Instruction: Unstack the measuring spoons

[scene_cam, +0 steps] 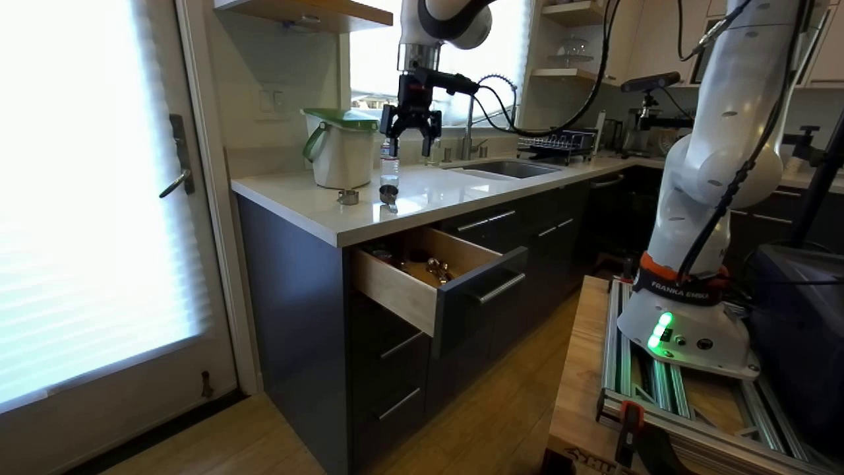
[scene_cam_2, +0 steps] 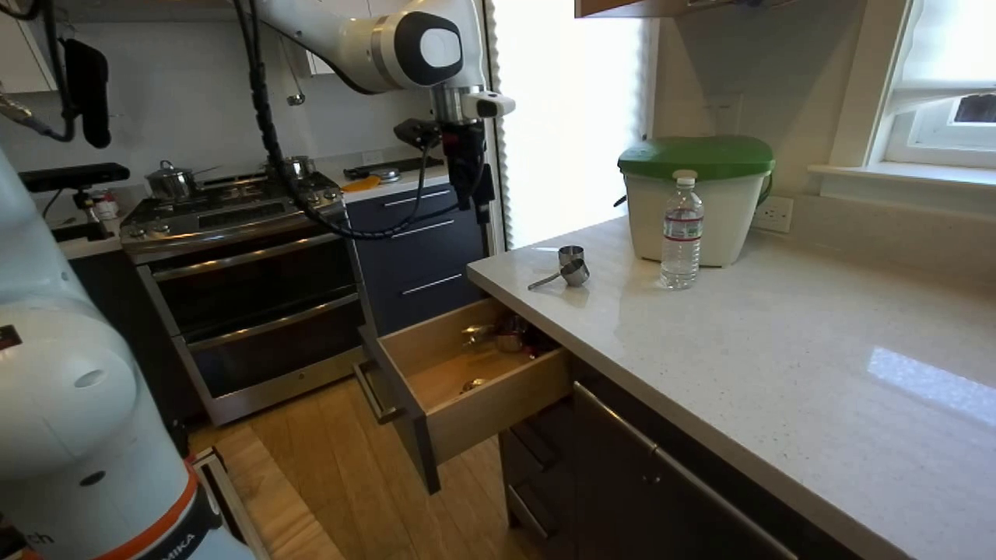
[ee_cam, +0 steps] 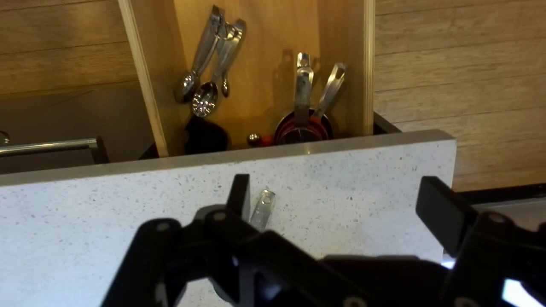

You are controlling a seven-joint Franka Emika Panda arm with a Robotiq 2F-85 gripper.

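Observation:
Two small metal measuring spoons with deep cup-like bowls sit on the white counter near its end. In an exterior view one is the upright spoon [scene_cam: 348, 197] and the other is the tilted spoon [scene_cam: 389, 194]. In an exterior view the upright spoon [scene_cam_2: 571, 253] stands close behind the tilted spoon [scene_cam_2: 576, 272], whose handle points to the counter edge. In the wrist view only a spoon handle [ee_cam: 263, 209] shows, beside the left finger; the bowls are hidden behind the gripper. My gripper [scene_cam: 411, 146] is open, empty and well above the counter; it also shows in the wrist view [ee_cam: 335, 202].
Below the counter [scene_cam_2: 778, 365] a drawer [scene_cam_2: 498, 408] stands open. In the wrist view it holds metal spoons [ee_cam: 213, 64] and nested cups [ee_cam: 303, 98]. A water bottle [scene_cam_2: 682, 241] and a green-lidded bin [scene_cam_2: 700, 202] stand behind the measuring spoons. A sink [scene_cam: 514, 169] lies farther along.

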